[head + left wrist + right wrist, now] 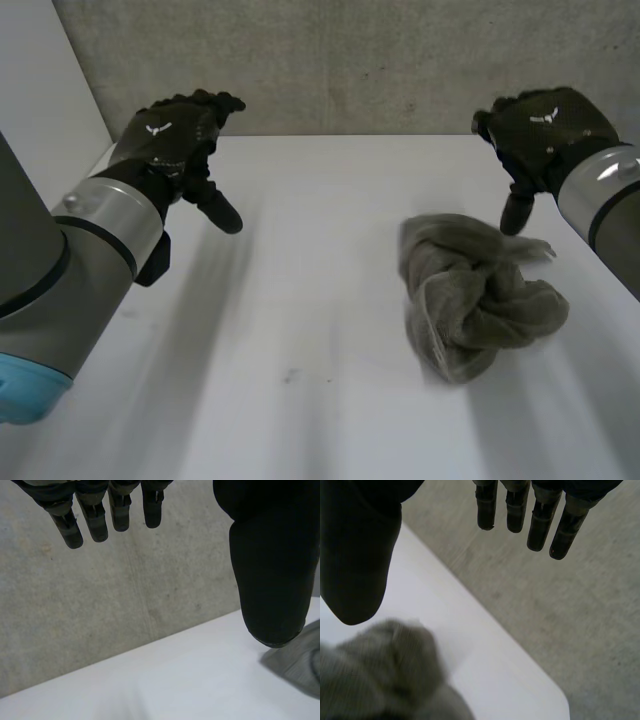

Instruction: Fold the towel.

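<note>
Loosely straight and holding nothing, the fingers (538,530) of the right hand (545,125) hover well above the towel (475,295), probably ready to grasp it. The left hand (175,140), equally relaxed, hangs well apart. Grey-brown and bunched into a heap, the towel lies on the table (300,350), toward its right side.

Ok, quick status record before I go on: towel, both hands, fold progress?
towel: crumpled in a heap on the robot's right side of the white table
left hand: open, holding nothing, raised near the table's far left corner, well away from the towel
right hand: open, holding nothing, well above the towel's far edge, thumb pointing down toward it
fold progress: not yet started
</note>
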Robot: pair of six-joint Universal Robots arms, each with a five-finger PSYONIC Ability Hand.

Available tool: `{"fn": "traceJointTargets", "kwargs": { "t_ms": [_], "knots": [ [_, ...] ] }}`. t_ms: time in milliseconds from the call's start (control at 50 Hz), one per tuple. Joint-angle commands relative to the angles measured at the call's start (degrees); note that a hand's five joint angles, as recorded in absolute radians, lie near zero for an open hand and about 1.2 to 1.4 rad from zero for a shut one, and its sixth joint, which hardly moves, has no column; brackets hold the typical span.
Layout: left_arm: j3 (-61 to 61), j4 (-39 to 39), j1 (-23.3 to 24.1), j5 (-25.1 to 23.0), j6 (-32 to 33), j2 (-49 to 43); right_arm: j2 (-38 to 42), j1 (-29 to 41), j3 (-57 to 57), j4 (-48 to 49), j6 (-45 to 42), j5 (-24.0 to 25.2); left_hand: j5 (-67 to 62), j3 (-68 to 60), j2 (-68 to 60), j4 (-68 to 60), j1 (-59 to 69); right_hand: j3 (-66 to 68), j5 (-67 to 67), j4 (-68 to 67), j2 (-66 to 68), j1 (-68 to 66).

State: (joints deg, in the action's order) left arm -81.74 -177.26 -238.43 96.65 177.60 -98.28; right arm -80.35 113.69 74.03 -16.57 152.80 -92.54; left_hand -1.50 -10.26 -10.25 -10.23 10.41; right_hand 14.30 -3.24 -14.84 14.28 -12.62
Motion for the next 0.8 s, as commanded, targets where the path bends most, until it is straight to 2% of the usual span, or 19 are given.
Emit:
{"fn": "traceJointTargets", "kwargs": {
  "t_ms": [20,140,240,360,480,500,520,540,560,580,600,700,720,740,780,800],
  "knots": [
    [-2.8,-0.6,0.6,0.0,0.1,-0.6,0.1,-6.4,3.3,-5.3,-1.0,2.6,0.6,-0.6,-0.6,-0.7,0.5,-4.3,3.2,4.8,-4.3,2.6],
    [-8.1,-4.9,0.7,0.0,0.1,-0.7,1.6,-10.1,7.7,-4.5,-1.1,4.9,0.4,-0.8,-0.8,-0.8,0.6,-4.3,3.2,4.8,-4.3,2.6],
    [-12.2,-8.7,0.8,0.0,0.1,-0.7,6.2,-11.3,12.0,-3.2,-1.5,8.3,0.3,-1.0,-1.0,-1.0,0.8,-4.3,3.2,4.8,-4.3,2.6],
    [-14.7,-12.1,0.8,-0.1,0.1,-1.7,10.9,-11.3,13.0,-0.6,-1.4,8.1,0.3,-1.0,-1.0,-1.0,0.8,-4.3,3.2,4.8,-4.3,2.6],
    [-15.0,-12.3,0.8,-0.1,0.1,-2.6,15.2,-11.0,15.2,7.8,-0.7,7.9,0.4,-0.8,-0.8,-0.8,0.7,-4.3,3.2,4.8,-4.3,2.6],
    [-15.0,-12.3,0.8,-0.1,0.0,-2.8,15.8,-10.8,15.9,10.4,-0.7,7.7,0.4,-0.8,-0.8,-0.8,0.7,1.9,-3.0,-1.4,2.0,-3.6],
    [-15.1,-12.2,0.8,-0.1,0.0,-3.0,15.8,-10.8,15.9,10.4,-0.7,7.7,0.4,-0.8,-0.8,-0.8,0.7,2.0,-3.1,-1.5,2.0,-3.7],
    [-15.1,-12.2,0.8,-0.1,0.0,-3.0,16.0,-10.6,16.5,13.0,-0.7,7.6,0.4,-0.8,-0.8,-0.8,0.7,18.7,-19.7,-18.1,18.7,-20.3],
    [-15.1,-12.3,0.8,-0.1,-0.1,-3.1,15.8,-10.5,17.1,15.7,-0.4,7.6,0.6,-0.6,-0.6,-0.7,0.5,46.6,-47.7,-46.1,46.7,-48.3],
    [-15.1,-12.2,0.8,-0.1,-0.1,-3.2,15.7,-10.5,17.1,15.8,-0.4,7.6,0.6,-0.6,-0.6,-0.7,0.5,46.9,-48.0,-46.4,46.9,-48.6],
    [-15.1,-12.2,0.8,-0.1,-0.1,-3.2,15.4,-10.4,17.7,18.2,0.0,7.8,0.6,-0.6,-0.6,-0.7,0.5,65.5,-66.6,-65.0,65.5,-67.2],
    [-15.4,-12.7,0.8,-1.0,-0.2,-3.5,12.1,-7.1,20.4,22.0,0.2,10.1,0.8,-0.5,-0.5,-0.5,0.3,65.7,-66.8,-65.2,65.7,-67.4],
    [-15.4,-13.1,0.7,-1.6,-0.2,-3.6,9.9,-3.9,21.3,22.8,0.4,12.2,0.8,-0.5,-0.5,-0.5,0.3,65.7,-66.8,-65.2,65.7,-67.4],
    [-15.4,-13.1,0.7,-1.6,-0.2,-3.6,9.9,-3.8,21.3,22.8,0.4,12.2,0.8,-0.5,-0.5,-0.5,0.3,65.7,-66.8,-65.2,65.7,-67.4],
    [-15.3,-13.6,0.7,-2.3,-0.2,-3.7,7.1,1.3,22.1,23.2,1.9,17.7,0.6,-0.6,-0.6,-0.7,0.5,65.7,-66.8,-65.2,65.7,-67.4],
    [-15.3,-13.9,0.3,-2.9,-0.2,-3.8,7.1,1.4,22.1,23.2,1.9,17.7,0.4,-0.8,-0.8,-0.8,0.6,65.7,-66.8,-65.2,65.7,-67.4]
  ]
}}
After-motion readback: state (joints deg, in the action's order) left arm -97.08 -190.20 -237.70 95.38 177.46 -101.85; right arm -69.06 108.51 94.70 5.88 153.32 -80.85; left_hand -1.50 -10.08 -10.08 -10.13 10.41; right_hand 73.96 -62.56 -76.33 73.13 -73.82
